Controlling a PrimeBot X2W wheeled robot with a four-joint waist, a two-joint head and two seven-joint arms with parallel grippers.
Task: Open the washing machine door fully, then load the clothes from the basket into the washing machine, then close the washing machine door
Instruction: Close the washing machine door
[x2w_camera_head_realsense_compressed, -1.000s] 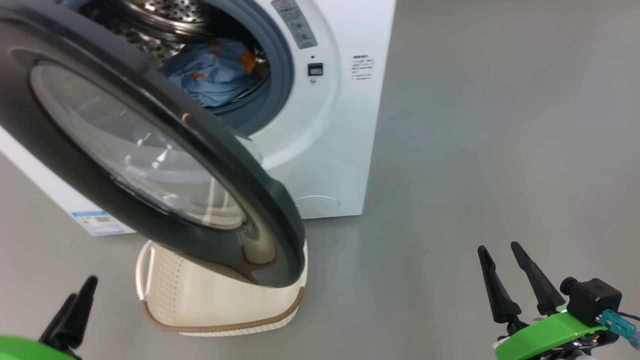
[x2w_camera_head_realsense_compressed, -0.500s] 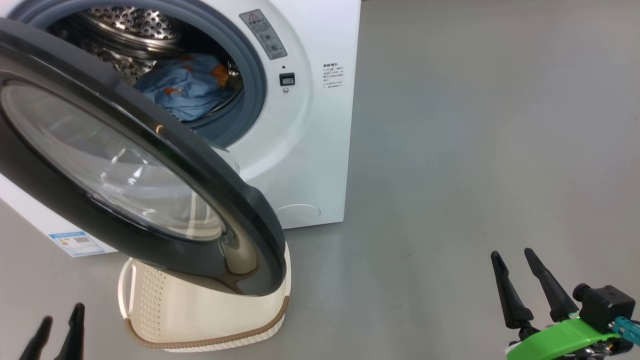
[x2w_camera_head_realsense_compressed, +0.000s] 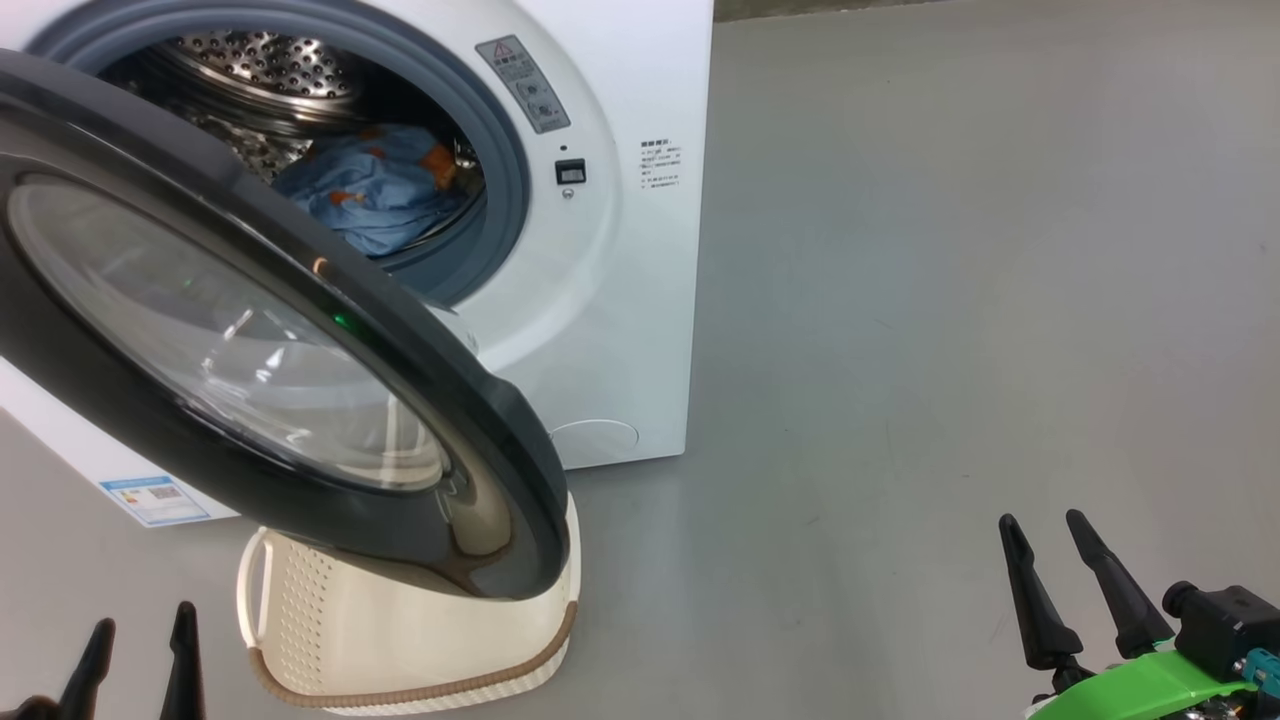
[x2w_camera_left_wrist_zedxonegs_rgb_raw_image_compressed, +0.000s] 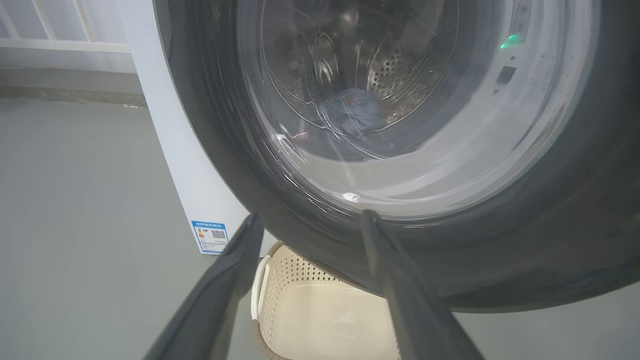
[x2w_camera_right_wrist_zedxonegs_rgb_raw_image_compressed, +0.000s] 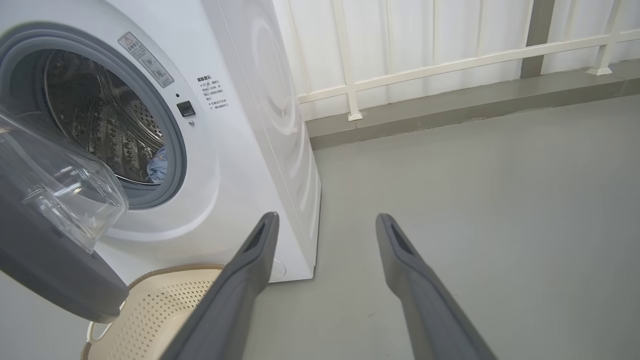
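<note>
The washing machine (x2w_camera_head_realsense_compressed: 620, 300) stands at the upper left with its black round door (x2w_camera_head_realsense_compressed: 250, 330) swung open toward me. Light blue clothes (x2w_camera_head_realsense_compressed: 375, 185) with orange prints lie inside the steel drum. The cream basket (x2w_camera_head_realsense_compressed: 400, 640) sits on the floor under the door's lower edge; what I see of its inside (x2w_camera_right_wrist_zedxonegs_rgb_raw_image_compressed: 155, 315) holds nothing. My left gripper (x2w_camera_head_realsense_compressed: 140, 650) is open at the lower left, below the door (x2w_camera_left_wrist_zedxonegs_rgb_raw_image_compressed: 400, 125), touching nothing. My right gripper (x2w_camera_head_realsense_compressed: 1050, 545) is open at the lower right over bare floor, well apart from the machine (x2w_camera_right_wrist_zedxonegs_rgb_raw_image_compressed: 240, 150).
Grey floor (x2w_camera_head_realsense_compressed: 950, 300) stretches to the right of the machine. A white railing and wall (x2w_camera_right_wrist_zedxonegs_rgb_raw_image_compressed: 425, 60) run behind it. A blue label (x2w_camera_head_realsense_compressed: 155, 500) sits low on the machine's left side.
The camera has shifted, so the machine sits lower and further left in view. Both grippers stay open. The left gripper now shows two spread fingers at the bottom left.
</note>
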